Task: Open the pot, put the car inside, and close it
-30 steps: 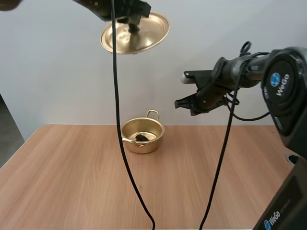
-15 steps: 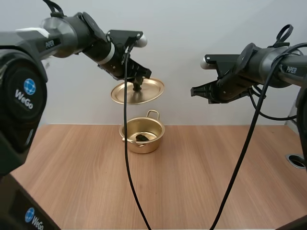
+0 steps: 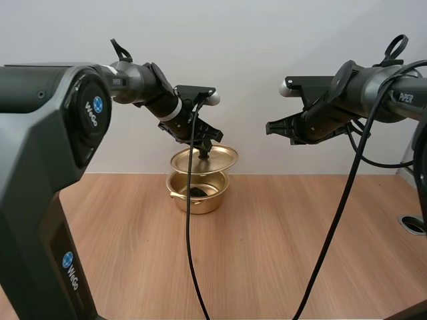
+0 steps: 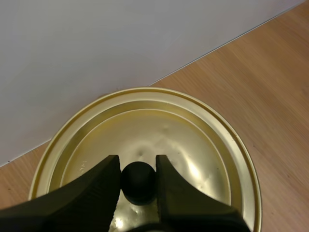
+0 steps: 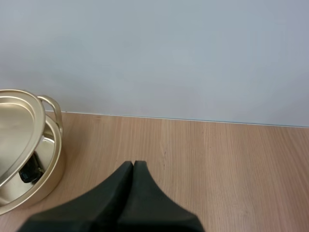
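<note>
Wooden table (image 3: 280, 233), lid (image 3: 221, 157) pinched in left claw (image 3: 203, 148), just above pot (image 3: 200, 198)

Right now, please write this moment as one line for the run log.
left gripper: shut on lid by knob | lid: tilted over pot, not seated | car: inside pot | right gripper: shut, empty, raised

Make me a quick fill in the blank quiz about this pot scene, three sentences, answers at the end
1. The left gripper pinches the lid by its black ____.
2. Inside the pot, under the raised lid, lies a small dark ____.
3. The right gripper is shut, up in the air, and holds ____.
Missing words: knob; car; nothing.
</note>
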Controlling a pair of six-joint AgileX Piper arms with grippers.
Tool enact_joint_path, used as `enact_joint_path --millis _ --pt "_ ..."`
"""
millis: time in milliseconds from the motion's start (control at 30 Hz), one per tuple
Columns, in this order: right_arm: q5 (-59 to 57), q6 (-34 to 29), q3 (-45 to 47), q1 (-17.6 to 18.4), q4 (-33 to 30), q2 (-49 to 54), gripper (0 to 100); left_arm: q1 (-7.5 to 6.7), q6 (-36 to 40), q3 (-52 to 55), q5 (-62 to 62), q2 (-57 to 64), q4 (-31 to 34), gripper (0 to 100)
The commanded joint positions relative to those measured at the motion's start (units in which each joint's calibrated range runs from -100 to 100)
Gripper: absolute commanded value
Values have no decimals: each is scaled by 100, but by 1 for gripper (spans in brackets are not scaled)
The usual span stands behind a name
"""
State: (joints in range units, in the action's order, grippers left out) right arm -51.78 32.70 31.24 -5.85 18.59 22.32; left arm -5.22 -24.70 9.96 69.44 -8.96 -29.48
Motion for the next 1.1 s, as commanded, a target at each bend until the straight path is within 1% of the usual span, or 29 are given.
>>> enact_joint_path --millis 0,233,433,600,633,700,767,833,867,900,967,1067 --pt "47 6 -3 2 -7 -4 0 -3 -6 94 -304 -45 41 0" --pt "127 6 -3 2 -7 -4 0 -3 -186 522 -1539 -58 65 0" --pt "94 6 -3 2 -7 -4 0 -3 -186 531 -1556 -69 65 0" --pt "66 6 -3 2 -7 -4 0 -3 -186 783 -1725 -124 76 0" --pt "66 6 -3 2 -7 -4 0 -3 -186 783 -1725 -154 76 2" --pt "49 6 -3 2 -7 -4 0 -3 -186 783 -1725 -180 63 12" --pt "49 6 -3 2 -7 -4 0 -3 -186 783 -1772 -180 26 32" --pt "30 6 -3 2 -7 -4 0 -3 -186 783 -1772 -180 15 49" --pt "30 6 -3 2 -7 -4 0 -3 -186 783 -1772 -180 15 56" --pt "30 6 -3 2 -7 -4 0 -3 -173 783 -1741 -180 15 61" --pt "30 6 -3 2 -7 -4 0 -3 -165 783 -1700 -180 15 65" --pt "30 6 -3 2 -7 -4 0 -3 -149 783 -1672 -149 15 65"
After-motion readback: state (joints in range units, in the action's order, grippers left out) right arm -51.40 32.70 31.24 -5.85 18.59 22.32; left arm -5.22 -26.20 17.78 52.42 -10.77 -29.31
